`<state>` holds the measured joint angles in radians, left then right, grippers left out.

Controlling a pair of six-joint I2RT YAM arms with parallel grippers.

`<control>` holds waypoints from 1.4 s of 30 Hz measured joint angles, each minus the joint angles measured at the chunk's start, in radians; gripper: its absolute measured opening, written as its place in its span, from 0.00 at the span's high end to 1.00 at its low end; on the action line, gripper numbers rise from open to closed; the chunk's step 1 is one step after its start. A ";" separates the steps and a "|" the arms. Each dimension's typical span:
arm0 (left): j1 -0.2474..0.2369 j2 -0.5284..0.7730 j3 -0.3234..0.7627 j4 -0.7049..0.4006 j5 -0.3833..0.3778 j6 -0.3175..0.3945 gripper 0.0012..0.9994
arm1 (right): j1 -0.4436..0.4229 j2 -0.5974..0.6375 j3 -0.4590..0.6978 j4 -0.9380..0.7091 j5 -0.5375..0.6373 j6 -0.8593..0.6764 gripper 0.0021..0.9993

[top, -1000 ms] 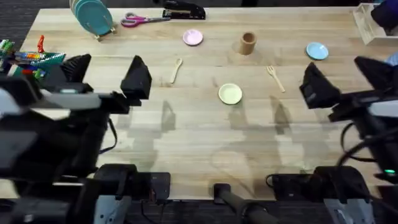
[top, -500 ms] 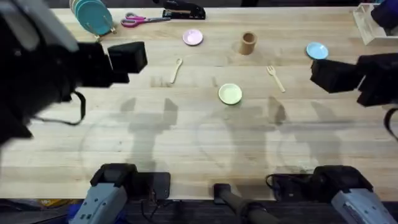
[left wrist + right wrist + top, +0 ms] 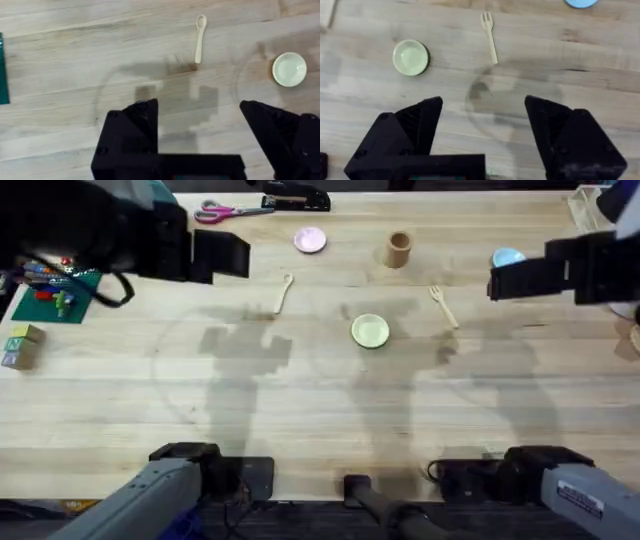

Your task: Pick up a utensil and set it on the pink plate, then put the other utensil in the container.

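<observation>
The wooden spoon [image 3: 284, 293] lies flat on the table, left of centre; the left wrist view has this spoon [image 3: 199, 38] ahead of my open left gripper [image 3: 200, 127]. Further back sit the pink plate [image 3: 310, 241] and the tan container [image 3: 398, 249], which stands upright. The wooden fork [image 3: 443, 306] lies right of centre, and this fork [image 3: 489, 36] shows beyond my open right gripper [image 3: 482, 130]. My left gripper [image 3: 220, 255] hovers high to the left of the spoon. Right of the fork, my right gripper [image 3: 515, 278] also hovers high. Both hold nothing.
A pale yellow plate [image 3: 371, 331] sits between spoon and fork. The light blue plate [image 3: 507, 257] is partly behind the right arm. Scissors [image 3: 232, 212] and a stapler [image 3: 296, 197] lie at the back edge. Toy blocks [image 3: 20, 345] and a green board [image 3: 55, 292] sit at far left.
Both arms have turned their grippers, keeping them at about the same place and height. The left arm cleared the left edge, uncovering the blocks and green board. Spoon and fork have not moved.
</observation>
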<state>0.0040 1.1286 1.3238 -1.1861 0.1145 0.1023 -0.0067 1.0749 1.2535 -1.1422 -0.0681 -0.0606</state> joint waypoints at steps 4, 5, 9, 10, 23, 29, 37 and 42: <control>0.000 0.052 0.001 -0.004 0.024 0.010 0.01 | 0.000 0.088 0.034 -0.010 0.000 -0.007 0.00; 0.000 0.061 0.001 -0.004 0.027 0.011 0.01 | 0.000 0.100 0.036 -0.010 0.000 -0.007 0.00; 0.000 0.092 0.001 -0.002 0.045 0.015 0.01 | 0.000 0.134 0.036 -0.009 0.000 -0.012 0.00; 0.000 0.101 0.001 0.011 0.050 0.018 0.01 | 0.000 0.136 0.036 -0.009 0.000 -0.015 0.00; -0.027 0.103 0.001 0.125 0.077 0.074 0.01 | 0.000 0.136 0.036 -0.009 0.000 -0.015 0.00; -0.063 0.158 0.007 0.157 0.081 0.096 0.01 | 0.000 0.136 0.036 -0.003 0.000 -0.015 0.00; -0.086 0.357 0.007 0.265 0.079 0.100 0.00 | 0.000 0.136 0.036 -0.003 0.000 -0.015 0.00; -0.108 0.491 0.007 0.309 0.050 0.101 0.02 | 0.000 0.136 0.036 -0.003 0.000 -0.015 0.00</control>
<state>-0.1044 1.6192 1.3308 -0.8768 0.1650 0.2030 -0.0067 1.2106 1.2896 -1.1450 -0.0681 -0.0753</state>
